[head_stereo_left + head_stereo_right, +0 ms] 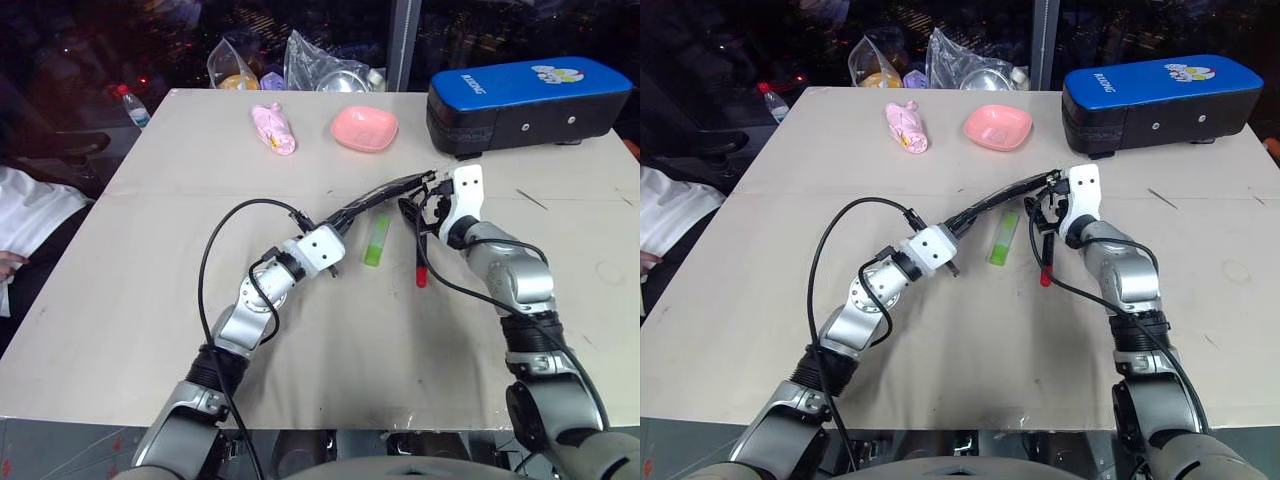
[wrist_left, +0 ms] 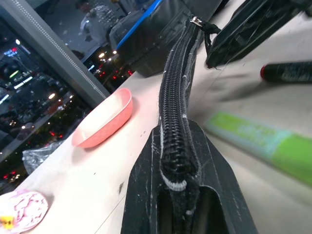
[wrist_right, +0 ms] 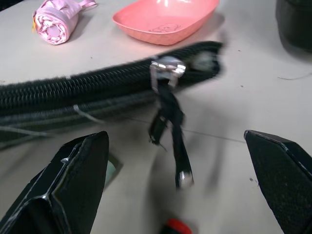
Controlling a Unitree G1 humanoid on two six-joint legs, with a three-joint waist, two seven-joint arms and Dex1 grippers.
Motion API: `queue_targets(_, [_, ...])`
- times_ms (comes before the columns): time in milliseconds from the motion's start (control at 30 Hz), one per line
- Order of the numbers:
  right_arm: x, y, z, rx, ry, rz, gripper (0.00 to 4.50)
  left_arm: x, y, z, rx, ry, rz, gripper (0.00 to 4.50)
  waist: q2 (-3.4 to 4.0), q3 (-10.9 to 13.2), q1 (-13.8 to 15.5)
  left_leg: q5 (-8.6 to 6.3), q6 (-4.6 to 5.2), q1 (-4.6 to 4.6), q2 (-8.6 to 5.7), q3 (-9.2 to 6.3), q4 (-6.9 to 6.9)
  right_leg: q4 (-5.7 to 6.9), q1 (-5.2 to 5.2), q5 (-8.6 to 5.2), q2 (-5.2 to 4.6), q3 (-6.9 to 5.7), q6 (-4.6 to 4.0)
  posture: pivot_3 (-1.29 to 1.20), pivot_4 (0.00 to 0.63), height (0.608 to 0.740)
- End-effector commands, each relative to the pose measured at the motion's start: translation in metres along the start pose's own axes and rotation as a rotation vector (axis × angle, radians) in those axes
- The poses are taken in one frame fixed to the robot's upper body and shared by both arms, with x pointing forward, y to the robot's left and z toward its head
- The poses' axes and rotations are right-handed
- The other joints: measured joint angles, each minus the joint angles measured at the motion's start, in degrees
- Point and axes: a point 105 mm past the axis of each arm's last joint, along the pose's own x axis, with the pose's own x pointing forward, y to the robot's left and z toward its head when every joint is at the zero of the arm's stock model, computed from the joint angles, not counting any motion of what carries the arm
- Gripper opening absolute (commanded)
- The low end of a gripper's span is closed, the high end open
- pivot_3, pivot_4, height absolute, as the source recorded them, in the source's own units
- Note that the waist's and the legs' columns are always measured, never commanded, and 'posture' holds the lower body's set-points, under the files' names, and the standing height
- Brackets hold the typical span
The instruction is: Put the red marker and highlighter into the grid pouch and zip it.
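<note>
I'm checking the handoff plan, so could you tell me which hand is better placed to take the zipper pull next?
The right hand. It is open, facing the zipper pull hanging just ahead between its fingers. The left hand is shut on the grid pouch's other end, holding it up.

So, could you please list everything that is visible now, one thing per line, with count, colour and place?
grid pouch: one, black, held up edge-on over the table centre, zipper pull hanging at its far end
highlighter: one, lime green, on the table under the pouch
red marker: one, red, on the table beside the highlighter
dish: one, pink, far centre
pink bundle: one, left of the dish
big case: one, blue and black, far right
plastic bags: two, clear, beyond the far edge
bottle: one, clear, far left
table: one, beige
left gripper: shut on the pouch
right gripper: jaws open, at the zipper pull
</note>
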Motion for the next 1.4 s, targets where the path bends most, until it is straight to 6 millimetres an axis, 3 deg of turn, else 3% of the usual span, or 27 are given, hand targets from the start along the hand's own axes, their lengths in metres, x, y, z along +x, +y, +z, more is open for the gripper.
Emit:
queue_targets(33, [0.004, 0.003, 0.017, -0.05, -0.067, 0.026, 3.99, 0.001, 0.011, 0.012, 0.0, -0.037, 0.044, 0.0, 0.0, 0.0, -0.3, 0.0, 0.0, 0.0, 0.0, -0.02, 0.0, 0.0, 0.0, 0.0, 0.0, 0.0, 0.0, 0.0, 0.15, 0.74])
queue_targets(133, [0.005, 0.0, 0.021, -0.086, -0.089, 0.018, 2.79, 0.001, 0.013, 0.012, 0.0, -0.033, 0.046, 0.0, 0.0, 0.0, -0.5, 0.0, 0.0, 0.0, 0.01, -0.04, -0.02, 0.0, 0.0, 0.0, 0.0, 0.0, 0.0, 0.0, 0.15, 0.74])
queue_targets(300, [0.006, 0.002, 0.025, -0.161, -0.142, 0.039, 0.28, 0.0, 0.012, 0.01, -0.001, -0.03, 0.036, 0.0, 0.01, 0.0, -0.8, 0.0, -0.01, 0.01, 0.03, -0.05, -0.07, -0.02, -0.02, 0.0, 0.0, 0.01, 0.0, 0.0, 0.15, 0.74])
queue_targets(333, [0.006, 0.002, 0.025, -0.168, -0.148, 0.04, 0.12, 0.0, 0.012, 0.01, -0.002, -0.029, 0.034, 0.0, 0.01, 0.0, -0.8, 0.0, -0.01, 0.01, 0.03, -0.05, -0.08, -0.02, -0.02, 0.0, 0.0, 0.01, 0.0, 0.0, 0.15, 0.74])
queue_targets(533, [0.005, 0.002, 0.029, -0.206, -0.192, 0.042, 0.12, 0.0, 0.01, 0.009, -0.006, -0.023, 0.027, 0.0, 0.01, 0.0, -0.8, 0.01, -0.01, 0.02, 0.04, -0.04, -0.09, -0.03, -0.02, 0.0, -0.01, 0.02, 0.0, 0.0, 0.15, 0.74])
queue_targets(1000, [-0.005, 0.017, 0.027, -0.685, -0.194, 0.174, 0.12, 0.004, 0.019, 0.008, -0.071, -0.009, 0.091, 0.0, 0.01, 0.0, -0.8, 0.01, -0.02, 0.03, 0.03, -0.02, -0.11, -0.05, -0.04, 0.0, -0.01, 0.05, 0.0, 0.0, 0.15, 0.74])
queue_targets(1400, [-0.005, 0.036, 0.025, -0.903, -0.202, 0.296, 0.12, 0.006, 0.016, 0.011, -0.081, -0.017, 0.09, 0.0, 0.01, 0.0, -0.7, 0.02, -0.03, 0.04, 0.03, 0.0, -0.11, -0.05, -0.04, 0.0, -0.01, 0.06, 0.0, 0.0, 0.15, 0.74])
